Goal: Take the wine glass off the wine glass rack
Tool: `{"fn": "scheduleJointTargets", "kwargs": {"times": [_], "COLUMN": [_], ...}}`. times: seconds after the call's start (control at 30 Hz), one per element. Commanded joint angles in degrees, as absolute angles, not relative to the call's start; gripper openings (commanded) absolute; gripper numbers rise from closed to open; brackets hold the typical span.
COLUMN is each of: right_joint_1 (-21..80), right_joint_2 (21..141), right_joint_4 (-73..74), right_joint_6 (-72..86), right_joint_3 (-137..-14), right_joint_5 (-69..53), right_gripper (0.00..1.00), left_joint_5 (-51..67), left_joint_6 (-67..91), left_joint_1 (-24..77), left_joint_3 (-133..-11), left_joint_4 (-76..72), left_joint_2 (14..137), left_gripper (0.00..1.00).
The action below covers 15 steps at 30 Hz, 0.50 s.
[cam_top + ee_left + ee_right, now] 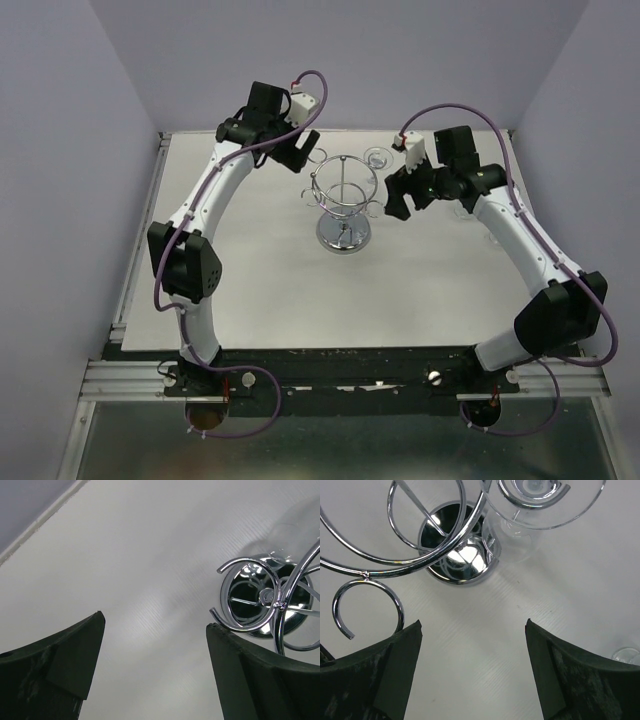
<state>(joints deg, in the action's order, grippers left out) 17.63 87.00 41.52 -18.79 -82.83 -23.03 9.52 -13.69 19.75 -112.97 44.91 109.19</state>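
The chrome wine glass rack (343, 205) stands mid-table on its round shiny base (457, 550). A clear wine glass (377, 157) hangs upside down from a loop holder on the rack's far right side. In the right wrist view its foot (542, 502) sits in the loop, with the bowl below. My left gripper (303, 168) is open and empty, just left of the rack's top; the rack (265, 600) shows beside its right finger. My right gripper (393, 195) is open and empty, close to the rack's right side and touching nothing. The fingers (380, 675) sit below the hoop.
The rim of another clear glass (626, 655) shows on the table at the right edge of the right wrist view. The white table (260, 290) has a raised rail along its left edge and walls at the back and sides.
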Motion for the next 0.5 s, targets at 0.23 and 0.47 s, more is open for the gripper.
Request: {"fn": "scheduleJointTargets", "kwargs": {"times": [0.23, 0.47], "right_joint_1": [19.77, 20.04], "right_joint_2": [82.09, 81.91], "right_joint_4": [40.17, 40.08], "right_joint_6": [-13.71, -11.69], "right_joint_3": [-79.45, -79.36], "right_joint_5": [-22.67, -22.85], "right_gripper": [0.9, 0.9], "left_joint_5": [7.73, 8.79], "left_joint_6": [-12.75, -12.74], "left_joint_1": [20.13, 20.13], "left_joint_3": [-123.74, -126.65], "left_joint_4": [46.06, 45.18], "left_joint_2": [116.98, 119.26], "left_gripper": [0.99, 0.99]}}
